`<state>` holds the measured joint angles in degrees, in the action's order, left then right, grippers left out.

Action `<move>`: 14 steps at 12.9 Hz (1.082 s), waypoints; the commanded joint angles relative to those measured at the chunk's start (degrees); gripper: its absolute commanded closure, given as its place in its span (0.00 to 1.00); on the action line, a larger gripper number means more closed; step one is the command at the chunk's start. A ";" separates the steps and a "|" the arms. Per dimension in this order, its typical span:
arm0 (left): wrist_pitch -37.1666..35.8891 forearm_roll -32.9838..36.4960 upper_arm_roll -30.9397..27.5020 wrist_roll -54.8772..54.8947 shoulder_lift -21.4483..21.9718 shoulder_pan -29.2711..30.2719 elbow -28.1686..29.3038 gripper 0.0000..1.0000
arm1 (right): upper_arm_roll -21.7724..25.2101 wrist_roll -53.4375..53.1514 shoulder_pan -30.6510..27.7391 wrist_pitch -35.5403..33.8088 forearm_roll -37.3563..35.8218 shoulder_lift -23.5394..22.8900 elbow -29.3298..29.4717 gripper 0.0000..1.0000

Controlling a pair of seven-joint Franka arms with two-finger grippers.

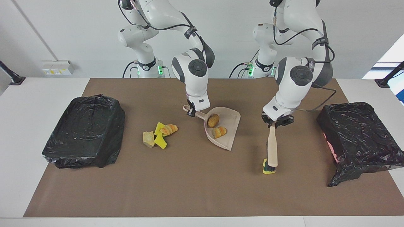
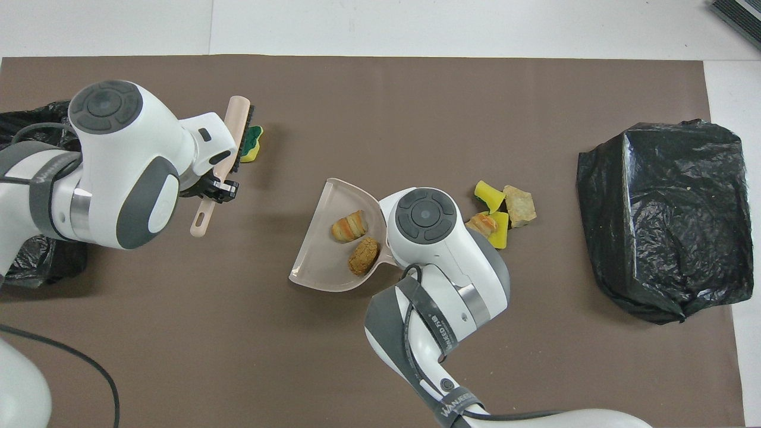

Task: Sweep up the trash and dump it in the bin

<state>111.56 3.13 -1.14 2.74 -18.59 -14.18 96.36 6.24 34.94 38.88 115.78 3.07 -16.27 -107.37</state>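
Nearest the robots: right gripper [image 1: 191, 111] clamped shut on the handle of the beige dustpan [image 1: 228, 126], at the end of the pan closest to the robots. Pan flat on the brown mat [image 1: 195, 189], mouth turned toward the left arm's end of the table. Two orange-tan bread chunks [image 1: 216, 126] inside the dustpan — one deeper in by the handle, the other nearer the open lip.

Beside the dustpan, toward the right arm's end: a small heap of scraps [image 1: 159, 134] on the mat, yellow sponge pieces with a striped bread chunk and a pale tan one, all touching.

Toward the left arm's end from the dustpan: left gripper [image 1: 276, 122] closed tight on the handle of the beige brush [image 1: 272, 148], brush angled down and away from the robots. Bristle end in the air just over a yellow-and-green sponge piece [image 1: 268, 170] — farther from the robots than the dustpan and well apart from it.

Flanking everything, well apart from the dustpan at each end of the mat: a black-bagged bin [image 1: 85, 130] at the right arm's end, another black-bagged bin [image 1: 359, 135] at the left arm's end.
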 commanded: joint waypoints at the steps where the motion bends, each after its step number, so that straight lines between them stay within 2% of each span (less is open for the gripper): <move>1: -2.84 1.34 0.52 6.19 -7.58 3.45 -10.47 1.00 | -0.26 -2.07 -0.04 2.61 0.10 -0.08 -1.09 1.00; 3: -1.96 3.10 0.61 8.75 -9.71 4.68 -11.81 1.00 | -0.26 -2.07 -0.04 2.61 0.10 -0.08 -1.09 1.00; 6: 0.74 3.20 0.69 13.95 -10.42 3.12 -8.75 1.00 | -0.26 -2.07 -0.04 2.61 0.10 -0.08 -1.09 1.00; 11: -0.91 1.87 1.31 16.77 -7.79 -0.13 -4.18 1.00 | -0.26 -2.07 -0.04 2.61 0.10 -0.08 -1.09 1.00; 14: -1.08 1.70 1.40 21.86 -3.23 -2.60 3.19 1.00 | -0.26 -2.07 -0.04 2.61 0.10 -0.08 -1.18 1.00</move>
<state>110.83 5.23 0.77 21.51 -26.94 -15.41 92.06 6.24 34.92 38.88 115.89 3.07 -16.27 -107.41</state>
